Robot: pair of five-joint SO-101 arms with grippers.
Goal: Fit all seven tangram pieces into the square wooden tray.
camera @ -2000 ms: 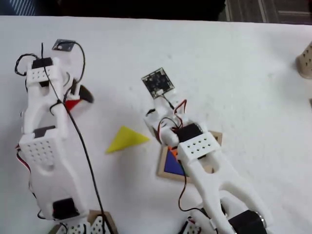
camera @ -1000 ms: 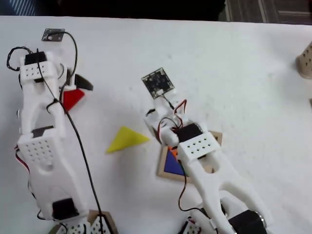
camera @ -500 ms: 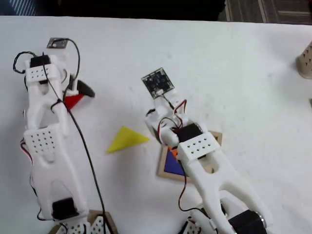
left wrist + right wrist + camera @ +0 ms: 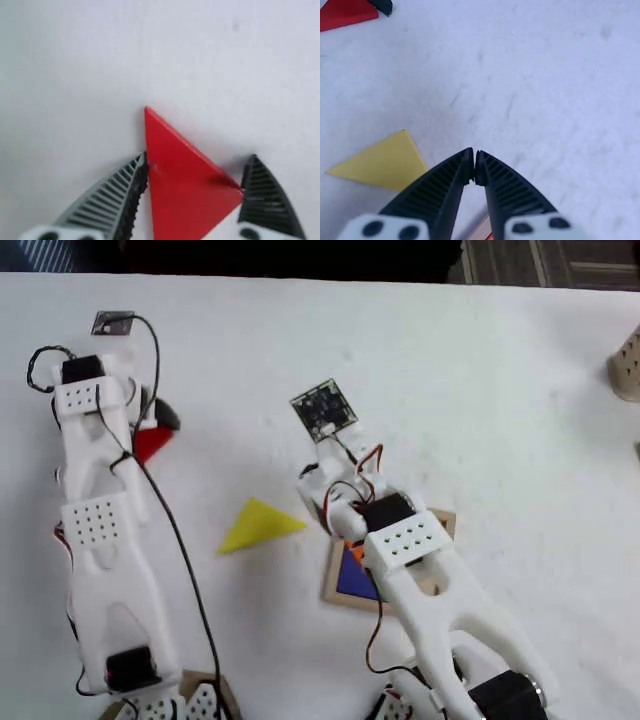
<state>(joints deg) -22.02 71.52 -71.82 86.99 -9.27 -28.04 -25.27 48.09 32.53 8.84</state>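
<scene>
Red triangle (image 4: 187, 195) betw. left jaws

A white table (image 4: 500, 440) is spread across the high view; faint scuffs are seen on its surface. A beige perforated object (image 4: 626, 364) is cut off by the frame edge between 2 and 3 o'clock; a dark strip (image 4: 250, 255) is seen beyond the table's far edge at 12 o'clock.
</scene>
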